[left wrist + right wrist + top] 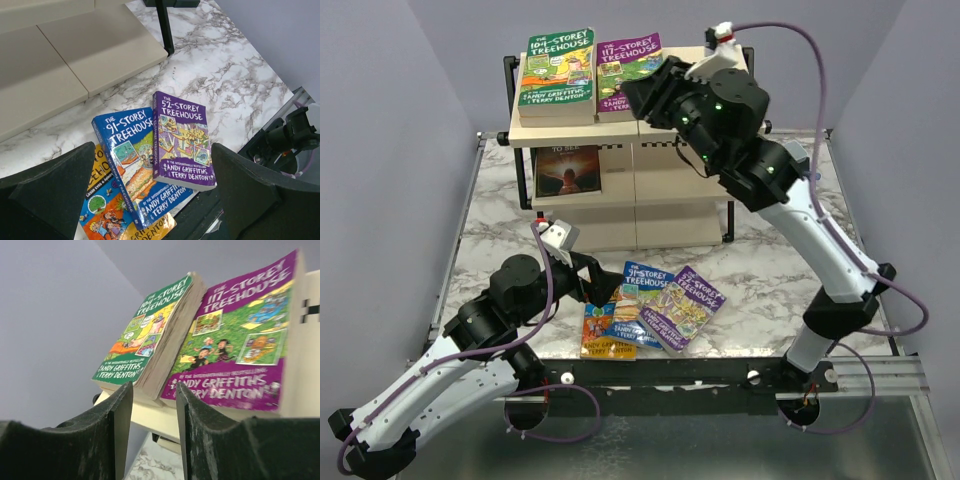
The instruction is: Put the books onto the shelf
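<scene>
I count six books, one shelf and two grippers.

My left gripper hangs at 9 o'clock of the floor pile. Its fingers are spread wide with nothing between them.

Three books lie fanned on the table, at 6 o'clock from the shelf. The orange book is lowest, the blue book overlaps it, and the 52 book lies over the blue one's 3 o'clock edge.

The other three are shelved. The dark book is on the middle tier at the left end. On the top tier the green book lies flat with the 117 book just beside it at 3 o'clock.

My right gripper sits at the 117 book's 3 o'clock edge. Its jaws are a narrow gap apart and pinch nothing. I cannot tell if it touches the book.

The table is white marble pattern with grey veins. Plain lilac-grey walls close it in on three sides.
</scene>
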Controlling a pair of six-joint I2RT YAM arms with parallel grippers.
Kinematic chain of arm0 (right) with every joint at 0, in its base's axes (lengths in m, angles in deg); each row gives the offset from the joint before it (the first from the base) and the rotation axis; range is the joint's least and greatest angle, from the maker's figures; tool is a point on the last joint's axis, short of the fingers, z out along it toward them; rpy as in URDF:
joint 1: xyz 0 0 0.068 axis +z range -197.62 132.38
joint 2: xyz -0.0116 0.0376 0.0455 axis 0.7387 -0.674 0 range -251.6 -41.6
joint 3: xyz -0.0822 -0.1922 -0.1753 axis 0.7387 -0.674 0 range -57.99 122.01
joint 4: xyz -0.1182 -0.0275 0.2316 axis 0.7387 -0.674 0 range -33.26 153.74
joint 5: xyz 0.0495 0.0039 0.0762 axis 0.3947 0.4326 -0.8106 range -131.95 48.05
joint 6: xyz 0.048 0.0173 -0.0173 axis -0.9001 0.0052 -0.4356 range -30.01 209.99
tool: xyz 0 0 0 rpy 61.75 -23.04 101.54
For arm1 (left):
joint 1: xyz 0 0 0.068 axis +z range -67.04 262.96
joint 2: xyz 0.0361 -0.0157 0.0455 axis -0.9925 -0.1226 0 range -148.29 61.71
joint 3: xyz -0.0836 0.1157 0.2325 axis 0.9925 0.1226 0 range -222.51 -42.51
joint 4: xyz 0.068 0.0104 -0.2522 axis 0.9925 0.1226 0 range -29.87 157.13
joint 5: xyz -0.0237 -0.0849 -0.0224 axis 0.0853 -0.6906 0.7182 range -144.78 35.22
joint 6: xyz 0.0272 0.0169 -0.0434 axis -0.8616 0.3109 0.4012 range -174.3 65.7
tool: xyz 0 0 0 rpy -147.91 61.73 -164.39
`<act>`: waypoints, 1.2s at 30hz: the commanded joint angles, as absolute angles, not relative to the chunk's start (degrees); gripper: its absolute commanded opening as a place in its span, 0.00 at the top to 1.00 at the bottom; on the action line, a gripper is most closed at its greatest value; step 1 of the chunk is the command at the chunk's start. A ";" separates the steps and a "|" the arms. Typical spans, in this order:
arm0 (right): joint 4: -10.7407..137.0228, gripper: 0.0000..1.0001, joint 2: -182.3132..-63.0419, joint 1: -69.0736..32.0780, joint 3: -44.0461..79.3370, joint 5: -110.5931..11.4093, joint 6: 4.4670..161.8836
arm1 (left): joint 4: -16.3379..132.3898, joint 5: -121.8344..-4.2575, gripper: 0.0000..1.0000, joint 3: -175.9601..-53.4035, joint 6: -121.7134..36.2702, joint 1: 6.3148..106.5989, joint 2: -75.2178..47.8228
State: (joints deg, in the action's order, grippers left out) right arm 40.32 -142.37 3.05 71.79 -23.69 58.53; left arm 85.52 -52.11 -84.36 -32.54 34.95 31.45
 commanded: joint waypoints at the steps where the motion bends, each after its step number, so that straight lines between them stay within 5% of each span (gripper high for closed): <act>1: 43.17 0.60 -134.87 3.46 66.01 -14.60 64.09 | 84.49 -51.80 0.01 -83.87 -32.86 35.02 31.46; 5: 43.26 0.74 -131.43 3.44 61.72 -8.74 67.42 | 84.51 -51.71 0.01 -83.85 -32.79 35.05 30.88; 9: 42.30 0.98 -130.78 3.39 60.41 -3.91 71.06 | 84.54 -51.54 0.01 -83.91 -32.85 34.98 30.59; 36: 31.72 0.99 -139.86 -2.78 64.71 -11.47 75.88 | 84.56 -51.18 0.01 -83.98 -32.78 35.07 30.12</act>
